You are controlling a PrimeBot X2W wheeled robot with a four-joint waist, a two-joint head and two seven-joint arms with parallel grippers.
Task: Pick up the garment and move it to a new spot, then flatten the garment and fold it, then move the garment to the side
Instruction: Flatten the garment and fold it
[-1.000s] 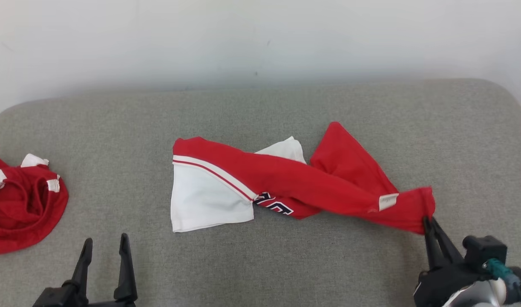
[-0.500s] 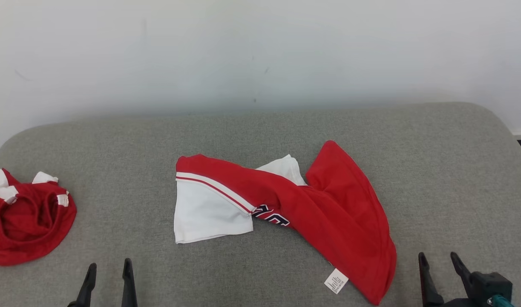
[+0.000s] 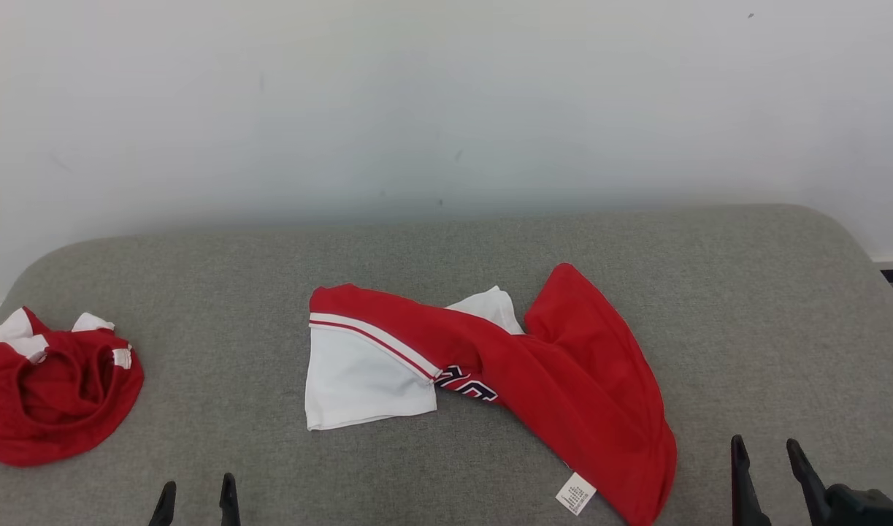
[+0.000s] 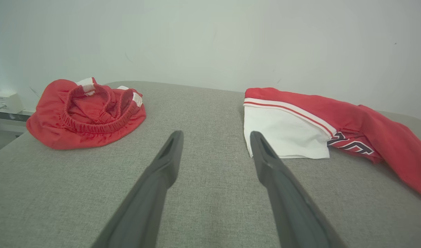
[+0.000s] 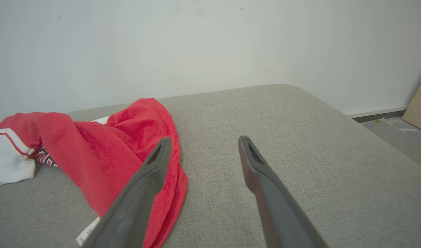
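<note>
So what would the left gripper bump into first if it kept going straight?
Probably just bare gray cushion: the left gripper points into the gap between the red shorts and the red-and-white garment.

Grey padded bench point(image 3: 745, 307); garment point(image 3: 577, 387) crumpled mid-surface; red shorts point(image 3: 52, 398) at left.

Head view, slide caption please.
Left gripper and right gripper, both open, flank a crumpled red-and-white jersey on a grey fabric cushion; bunched red garment at left.
</note>
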